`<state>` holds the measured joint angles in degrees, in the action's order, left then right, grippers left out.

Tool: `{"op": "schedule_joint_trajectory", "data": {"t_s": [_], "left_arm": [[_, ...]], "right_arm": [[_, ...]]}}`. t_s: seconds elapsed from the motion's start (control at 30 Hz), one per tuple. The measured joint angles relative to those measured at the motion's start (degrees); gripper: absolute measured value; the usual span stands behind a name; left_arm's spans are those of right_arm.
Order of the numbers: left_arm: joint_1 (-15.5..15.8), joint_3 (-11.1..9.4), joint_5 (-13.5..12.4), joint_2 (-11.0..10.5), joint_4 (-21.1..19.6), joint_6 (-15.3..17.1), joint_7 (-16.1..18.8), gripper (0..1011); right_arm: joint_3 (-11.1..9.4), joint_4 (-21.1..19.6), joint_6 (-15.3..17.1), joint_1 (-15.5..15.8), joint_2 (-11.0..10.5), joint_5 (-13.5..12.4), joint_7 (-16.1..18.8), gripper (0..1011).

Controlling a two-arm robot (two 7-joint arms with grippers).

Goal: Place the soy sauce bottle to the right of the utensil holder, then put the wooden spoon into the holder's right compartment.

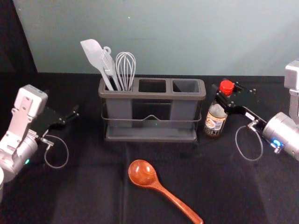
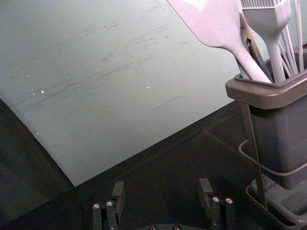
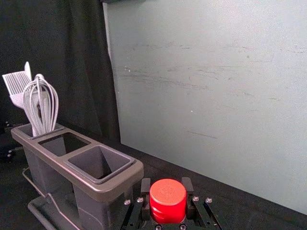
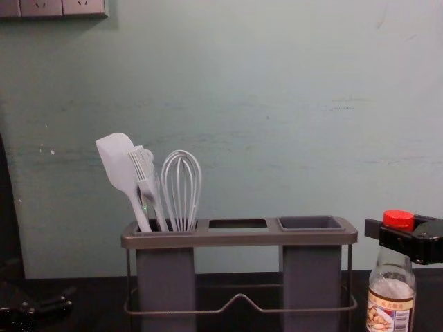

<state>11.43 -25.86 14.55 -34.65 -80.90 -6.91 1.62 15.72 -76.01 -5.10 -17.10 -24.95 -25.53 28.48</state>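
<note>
"Our right pincer (image 1: 224,97) is clasped around the top of the soy sauce bottle (image 1: 215,122), close to its red cap (image 3: 168,192). How do we finish this step?"

"By letting go cleanly, we'd say. Our bottle hangs or stands upright below the pincer, just beside the utensil holder (image 1: 152,95), which is to the pincer's left. We can't tell for certain whether the base bears its full weight."

"So we lower gently until the table (image 1: 93,186) takes it, and only then loosen?"

"Yes, both sides evenly, so we don't tip that narrow top. Then we back straight off toward the arm's own side. If we swing left while leaving, we may knock the bottle into the holder."

"And our left pincer (image 2: 160,191)?"

"Idle, spread wide with nothing between its tips, well apart from the right one, across on the holder's far side."

"Where do we go for the wooden spoon (image 1: 142,173)?"

"It lies nearer to us than the right pincer and off to its left, the handle slanting toward us. The right compartment (image 1: 186,86) is just left of that pincer, so we'd have a short trip back. We should lift the spoon well above the rim and tilt it upright before lowering."
</note>
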Motion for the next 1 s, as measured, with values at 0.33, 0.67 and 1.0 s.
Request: {"op": "schedule_joint_trajectory", "data": {"t_s": [0.33, 0.67, 1.0], "left_arm": [[0.0, 0.0, 0.0, 0.0, 0.0, 0.0, 0.0, 1005], [0.0, 0.0, 0.0, 0.0, 0.0, 0.0, 0.0, 1005], [0.0, 0.0, 0.0, 0.0, 0.0, 0.0, 0.0, 1005]], "right_arm": [[-0.04, -0.09, 0.02, 0.04, -0.02, -0.02, 0.0, 445], [-0.1, -0.13, 0.01, 0.09, -0.07, -0.03, -0.02, 760], [-0.12, -0.18, -0.01, 0.1, -0.09, -0.03, -0.02, 1000]]}}
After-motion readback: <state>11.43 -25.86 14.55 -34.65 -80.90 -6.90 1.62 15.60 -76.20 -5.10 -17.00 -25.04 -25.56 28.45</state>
